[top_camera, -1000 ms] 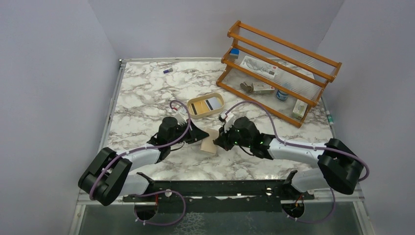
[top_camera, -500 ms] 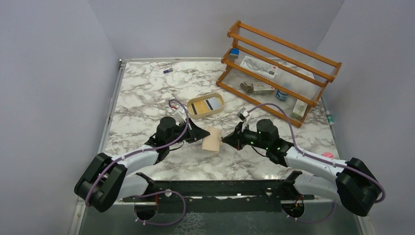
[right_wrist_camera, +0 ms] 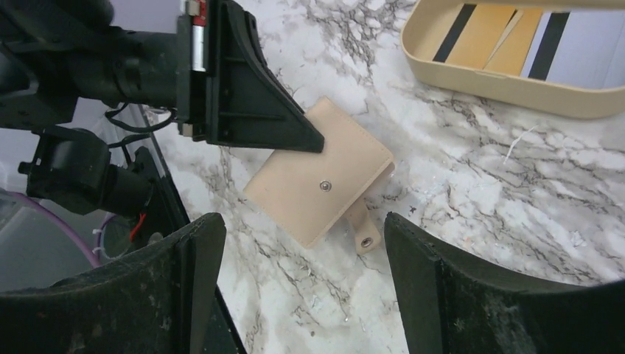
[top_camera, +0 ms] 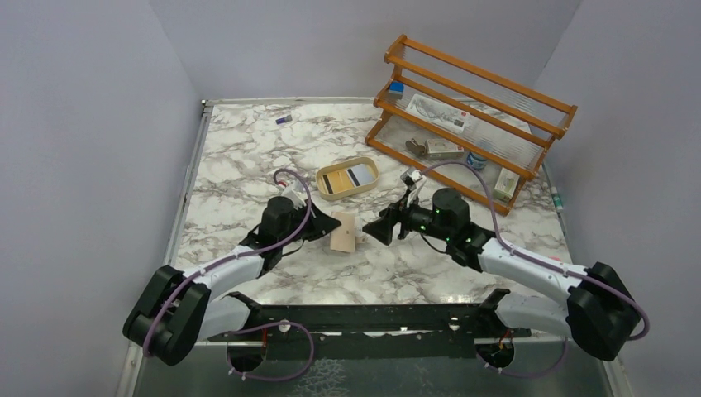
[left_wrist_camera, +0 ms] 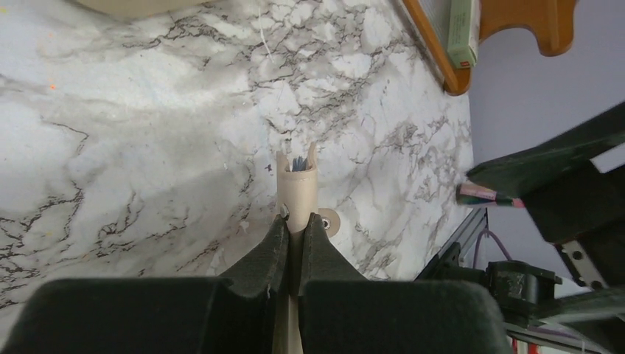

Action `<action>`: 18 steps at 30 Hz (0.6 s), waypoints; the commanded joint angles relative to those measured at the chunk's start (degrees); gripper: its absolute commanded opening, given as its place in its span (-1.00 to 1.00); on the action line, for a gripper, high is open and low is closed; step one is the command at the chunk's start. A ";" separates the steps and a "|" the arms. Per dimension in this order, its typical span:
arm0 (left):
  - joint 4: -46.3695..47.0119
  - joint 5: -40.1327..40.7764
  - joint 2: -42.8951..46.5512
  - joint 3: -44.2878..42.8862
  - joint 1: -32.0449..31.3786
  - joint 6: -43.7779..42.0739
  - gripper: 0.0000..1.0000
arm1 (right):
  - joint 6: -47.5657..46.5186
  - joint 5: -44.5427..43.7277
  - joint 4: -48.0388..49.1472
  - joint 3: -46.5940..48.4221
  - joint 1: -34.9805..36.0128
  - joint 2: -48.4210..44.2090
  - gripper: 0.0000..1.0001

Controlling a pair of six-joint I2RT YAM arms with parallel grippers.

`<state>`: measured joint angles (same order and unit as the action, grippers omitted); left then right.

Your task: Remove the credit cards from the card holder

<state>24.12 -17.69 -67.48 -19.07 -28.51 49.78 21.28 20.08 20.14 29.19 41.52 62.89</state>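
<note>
Two grippers face off over the marble table (top_camera: 240, 157). The left gripper (top_camera: 329, 226) clamps one edge of the beige card holder (top_camera: 344, 233), with blue edges of credit cards (left_wrist_camera: 298, 164) showing in its open end, near the oval tray (top_camera: 350, 195). The right gripper (top_camera: 374, 230), fingers spread wide and empty, hovers just beside the holder.

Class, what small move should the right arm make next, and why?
Probably ease the right gripper forward onto the wallet's free edge. The left gripper pinches the opposite edge, the snap tab hangs undone, and the right jaws stand open, short of the wallet.
</note>
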 commanded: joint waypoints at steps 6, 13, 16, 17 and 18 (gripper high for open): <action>8.60 0.36 7.40 0.87 -0.05 5.41 -1.00 | 11.00 -2.40 9.17 -1.94 0.14 7.89 0.61; 20.02 -1.64 7.03 4.66 -0.05 12.34 -1.00 | 18.10 4.65 26.15 -6.35 -0.59 11.84 0.52; 21.58 -1.64 6.68 5.30 -0.05 13.01 -1.00 | 21.67 6.62 34.43 -8.31 -0.69 14.36 0.35; 21.92 -1.72 6.81 5.28 -0.05 13.12 -1.00 | 22.52 6.72 36.26 -8.69 -0.71 15.38 0.30; 22.32 -1.80 6.88 5.27 -0.05 13.29 -1.00 | 23.18 6.76 37.60 -8.97 -0.72 16.17 0.27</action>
<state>39.33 -17.78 -60.80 -14.20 -28.51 60.51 38.81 23.35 43.99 21.96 41.12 76.27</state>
